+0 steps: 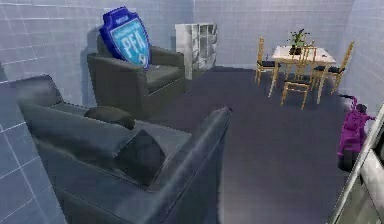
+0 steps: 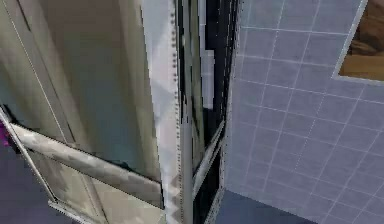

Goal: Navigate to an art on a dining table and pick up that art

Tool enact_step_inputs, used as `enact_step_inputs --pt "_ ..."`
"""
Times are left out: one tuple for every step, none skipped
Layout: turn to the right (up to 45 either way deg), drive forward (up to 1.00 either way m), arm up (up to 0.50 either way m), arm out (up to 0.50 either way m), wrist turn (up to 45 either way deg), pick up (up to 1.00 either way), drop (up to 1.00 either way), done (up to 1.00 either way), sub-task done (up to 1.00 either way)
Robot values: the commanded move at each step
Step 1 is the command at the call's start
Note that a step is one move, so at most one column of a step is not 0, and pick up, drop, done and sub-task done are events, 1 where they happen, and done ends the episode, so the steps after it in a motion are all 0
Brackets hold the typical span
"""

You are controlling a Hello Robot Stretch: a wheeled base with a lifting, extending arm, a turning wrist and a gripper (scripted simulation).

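Note:
A light wooden dining table stands at the far right of the room in the forward view, with wooden chairs around it. On its top stands a small dark leafy thing, like a potted plant. No art piece can be made out on the table from here.
Two dark grey armchairs fill the forward view's left and foreground; a blue shield-shaped cushion leans on the farther one. A white shelf unit stands at the back wall. A purple object sits at the right edge. A pale door and frame stand close in the arm side view, beside a tiled wall.

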Motion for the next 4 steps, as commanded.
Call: enact_step_inputs --pt "24.0 0.00 0.00 0.00 0.0 0.00 0.00 0.00 0.00" --pt "0.0 1.00 0.00 0.00 0.0 0.00 0.00 0.00 0.00" --pt "3.0 0.00 0.00 0.00 0.0 0.00 0.00 0.00 0.00" --pt "0.0 1.00 0.00 0.00 0.0 0.00 0.00 0.00 0.00"
